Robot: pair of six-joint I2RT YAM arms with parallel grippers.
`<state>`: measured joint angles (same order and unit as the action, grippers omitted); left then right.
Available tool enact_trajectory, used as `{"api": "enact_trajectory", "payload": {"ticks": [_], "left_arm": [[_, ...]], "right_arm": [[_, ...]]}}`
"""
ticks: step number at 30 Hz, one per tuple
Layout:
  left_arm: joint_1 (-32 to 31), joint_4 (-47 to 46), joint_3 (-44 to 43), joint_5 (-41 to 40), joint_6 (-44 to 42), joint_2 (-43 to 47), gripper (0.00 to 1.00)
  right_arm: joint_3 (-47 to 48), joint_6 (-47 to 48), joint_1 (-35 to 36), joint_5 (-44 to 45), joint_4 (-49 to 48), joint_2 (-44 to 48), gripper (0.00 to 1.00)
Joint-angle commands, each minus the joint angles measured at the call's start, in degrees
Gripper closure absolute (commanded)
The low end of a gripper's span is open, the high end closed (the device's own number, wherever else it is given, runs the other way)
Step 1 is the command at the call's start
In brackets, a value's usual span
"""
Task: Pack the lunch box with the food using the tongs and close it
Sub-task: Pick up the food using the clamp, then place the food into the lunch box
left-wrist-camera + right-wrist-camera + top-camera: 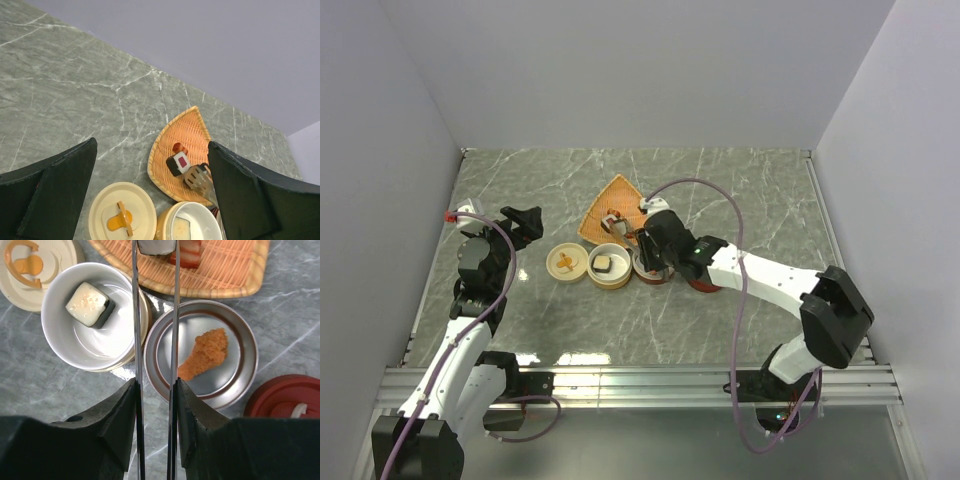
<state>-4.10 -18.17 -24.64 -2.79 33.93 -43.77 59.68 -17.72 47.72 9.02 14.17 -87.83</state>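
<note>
The right gripper (156,386) was closed on the tongs (136,330), its two dark fingers pressing the thin metal arms toward each other. The arms ran up out of the fingers to a sushi roll (156,246) that sat between their tips; the top edge of the wrist view cut the roll off, so how firmly it was pinched was hard to tell. A red piece (186,252), also cropped, lay just beside it on the woven basket (225,275). Below the basket stood a white bowl (100,347) holding a rice block (90,303) with a black wrap, touching a steel-lined bowl (242,340) with an orange crumbed piece (204,354). A red lid (280,400) was partly hidden by the gripper, and a cream lid (30,285) ran off the corner. The left gripper (151,150) hung wide open and empty over the desk (75,75), to the left of the containers.
</note>
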Motion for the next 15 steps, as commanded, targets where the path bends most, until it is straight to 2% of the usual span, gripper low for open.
{"api": "enact_trajectory", "payload": {"ticks": [1,10,15], "left_arm": [[-0.12,-2.39,0.03,0.94,0.78,0.26,0.01],[-0.21,-2.57,0.12,1.03,0.78,0.35,0.01],[-0.12,-2.57,0.12,1.12,0.87,0.35,0.01]], "right_arm": [[1.58,0.23,-0.26,2.67,-0.82,5.03,0.71],[-2.19,-1.44,1.58,6.36,3.22,15.14,0.71],[-6.32,-4.25,3.86,8.91,7.35,23.75,0.71]]}}
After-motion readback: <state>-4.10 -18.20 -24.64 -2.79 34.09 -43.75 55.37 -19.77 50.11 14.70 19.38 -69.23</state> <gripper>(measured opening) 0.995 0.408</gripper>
